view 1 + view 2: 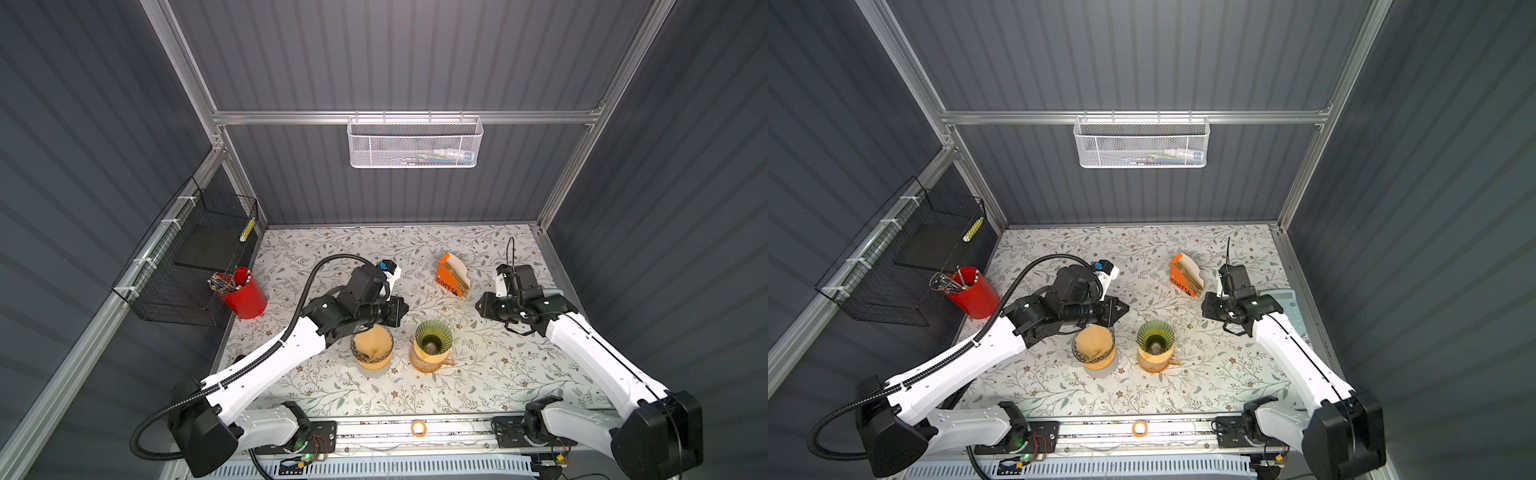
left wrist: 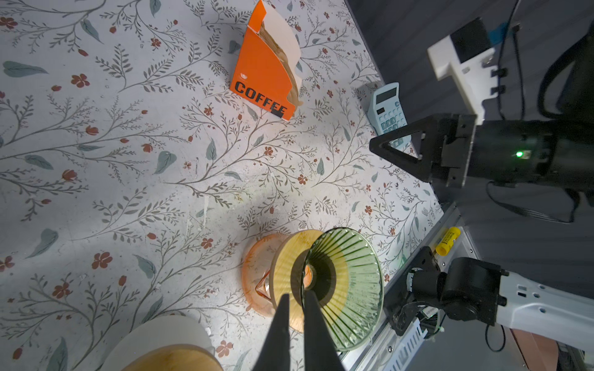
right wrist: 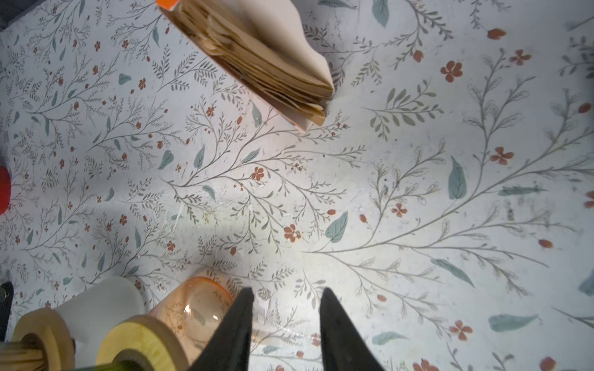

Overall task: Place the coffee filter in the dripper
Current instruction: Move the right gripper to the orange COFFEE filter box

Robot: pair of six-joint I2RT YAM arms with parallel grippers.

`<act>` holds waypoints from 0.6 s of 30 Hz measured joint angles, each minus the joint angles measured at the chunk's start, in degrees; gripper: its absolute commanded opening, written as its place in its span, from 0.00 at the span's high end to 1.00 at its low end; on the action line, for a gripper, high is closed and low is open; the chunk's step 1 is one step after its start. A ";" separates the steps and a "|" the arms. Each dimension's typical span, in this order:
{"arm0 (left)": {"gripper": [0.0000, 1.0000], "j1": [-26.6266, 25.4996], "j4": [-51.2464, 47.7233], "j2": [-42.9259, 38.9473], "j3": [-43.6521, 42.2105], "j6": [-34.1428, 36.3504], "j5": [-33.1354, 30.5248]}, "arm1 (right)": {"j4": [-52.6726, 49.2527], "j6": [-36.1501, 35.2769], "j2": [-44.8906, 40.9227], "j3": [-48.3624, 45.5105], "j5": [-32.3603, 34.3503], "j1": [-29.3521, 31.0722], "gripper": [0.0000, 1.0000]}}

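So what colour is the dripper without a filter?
Ribbed green glass dripper, shown best in the left wrist view.

dripper (image 1: 443, 332): glossy ribbed glass | coffee filter (image 1: 372, 341): matt paper | basket (image 1: 415, 145): metal mesh

Dark grey ribbed panels (image 1: 399, 54) close the booth at the back and on both sides, held in a frame of aluminium profiles (image 1: 286, 117). A white mesh basket (image 1: 386, 149) hangs from the horizontal rail on the back wall. A black wire basket (image 1: 174, 286) is tied with white straps to the rail on the left side. The surface (image 1: 478, 374) has a pale covering printed with grey twigs, teal leaves and small red flowers. Light falls brightest on its middle and front; the walls are dim.
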 measured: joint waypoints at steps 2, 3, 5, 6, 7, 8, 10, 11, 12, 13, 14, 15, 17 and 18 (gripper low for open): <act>0.88 0.44 0.35 0.00 -0.17 -0.33 0.22 | 5.40 -0.48 1.75 -2.56 -1.49 -1.90 0.65; 0.88 0.52 0.44 0.02 -0.22 -0.44 0.35 | 8.02 -0.76 2.71 -3.65 -2.10 -2.64 0.65; 0.88 0.74 0.63 0.13 -0.24 -0.59 0.63 | 13.03 -1.53 4.68 -5.46 -3.30 -3.78 0.66; 0.88 0.83 0.85 0.15 -0.24 -0.61 0.70 | 15.50 -1.75 5.81 -6.14 -3.82 -4.24 0.66; 0.88 0.90 1.01 0.24 -0.24 -0.61 0.87 | 17.66 -1.97 7.06 -6.51 -4.42 -4.66 0.67; 0.88 0.92 1.11 0.31 -0.26 -0.61 0.92 | 19.32 -2.16 8.04 -6.71 -4.96 -4.94 0.68; 0.88 1.01 1.31 0.46 -0.31 -0.61 1.09 | 23.12 -2.40 10.16 -6.78 -6.01 -5.44 0.70; 0.88 1.07 1.33 0.52 -0.33 -0.61 1.14 | 25.09 -2.54 11.32 -6.75 -6.32 -5.60 0.72; 0.88 1.16 1.33 0.61 -0.37 -0.61 1.27 | 26.36 -2.78 12.26 -6.73 -6.56 -5.70 0.73; 0.88 1.25 1.33 0.74 -0.39 -0.61 1.33 | 27.80 -2.91 13.44 -6.64 -6.86 -5.81 0.74; 0.88 1.27 1.33 0.83 -0.44 -0.61 1.49 | 29.18 -2.97 14.69 -6.60 -7.17 -5.90 0.76; 0.88 1.27 1.33 0.90 -0.48 -0.61 1.49 | 30.10 -3.19 15.80 -6.54 -7.39 -5.92 0.76; 0.88 1.38 1.33 1.09 -0.63 -0.63 1.51 | 32.02 -3.43 18.29 -6.23 -7.85 -5.99 0.77; 0.88 1.38 1.29 1.16 -0.66 -0.63 1.51 | 32.70 -3.52 19.28 -6.10 -8.11 -5.99 0.77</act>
